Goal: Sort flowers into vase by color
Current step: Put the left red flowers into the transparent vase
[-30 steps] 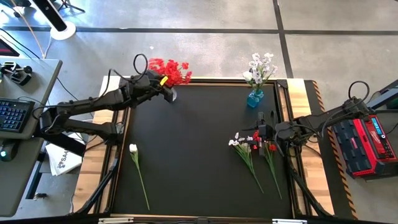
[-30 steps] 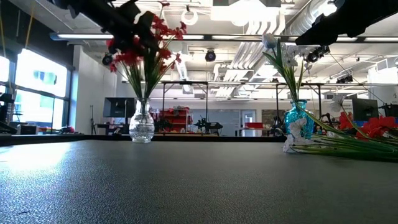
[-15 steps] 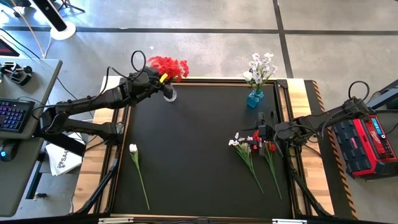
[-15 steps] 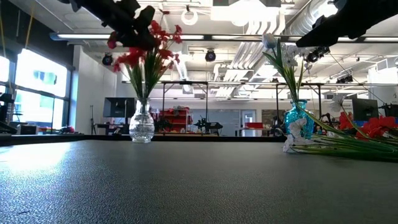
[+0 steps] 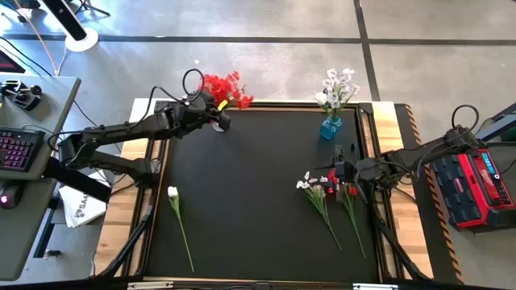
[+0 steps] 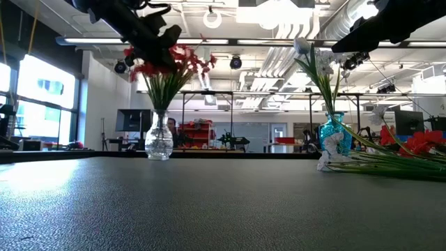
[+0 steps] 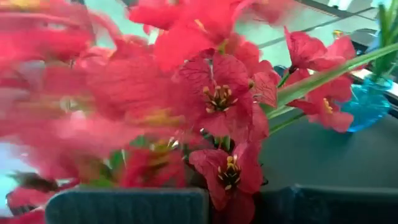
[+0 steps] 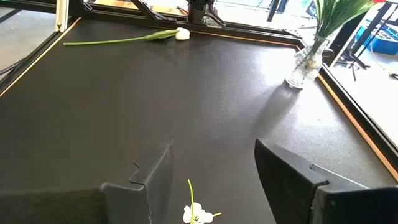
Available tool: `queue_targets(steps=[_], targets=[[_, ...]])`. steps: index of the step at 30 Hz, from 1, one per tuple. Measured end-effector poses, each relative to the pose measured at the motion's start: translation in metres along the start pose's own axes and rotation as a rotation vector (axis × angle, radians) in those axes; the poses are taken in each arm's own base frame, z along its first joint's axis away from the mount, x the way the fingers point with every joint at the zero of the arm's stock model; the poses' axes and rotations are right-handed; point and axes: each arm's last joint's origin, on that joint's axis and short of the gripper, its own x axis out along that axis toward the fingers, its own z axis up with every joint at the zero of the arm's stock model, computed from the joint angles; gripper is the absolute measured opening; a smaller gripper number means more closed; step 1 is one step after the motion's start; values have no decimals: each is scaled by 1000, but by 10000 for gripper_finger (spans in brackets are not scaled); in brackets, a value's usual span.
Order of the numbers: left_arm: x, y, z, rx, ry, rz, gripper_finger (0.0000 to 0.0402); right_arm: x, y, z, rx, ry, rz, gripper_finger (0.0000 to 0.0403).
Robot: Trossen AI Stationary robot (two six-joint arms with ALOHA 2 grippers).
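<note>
Red flowers stand with their stems in a clear vase at the table's far left. My left gripper reaches in from the left and is shut among their blossoms. White flowers stand in a blue vase at the far right. My right gripper hangs open above loose white and red flowers lying on the mat. A single white flower lies at the near left. My left gripper is shut in the red flowers' blossom heads. One red blossom sits between its two fingers, and petals hide the exact place of contact. The fingers come from the table's left, slanting down. The stems stay upright in the clear vase.
A raised wooden rim frames the black mat. The mat's middle lies bare between the single white flower and the loose pile. A desk with a keyboard stands left of the table, and a red case stands to its right.
My left gripper has shifted a little at the top of the red bunch. The red blossom heads have swung and spread toward the table's right, while the clear vase has stayed where it was. My right arm has kept still.
</note>
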Motion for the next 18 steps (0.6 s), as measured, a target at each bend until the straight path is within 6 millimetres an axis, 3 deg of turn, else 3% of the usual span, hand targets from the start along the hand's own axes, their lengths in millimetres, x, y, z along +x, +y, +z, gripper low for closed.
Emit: queue_targets(steps=[6,18], targets=[[-9,3,6,-23,-21,-24,28,0,0,0,0,0,0,197],[-25,4,21,-76,23,-125,157,0,0,0,0,0,0,197]])
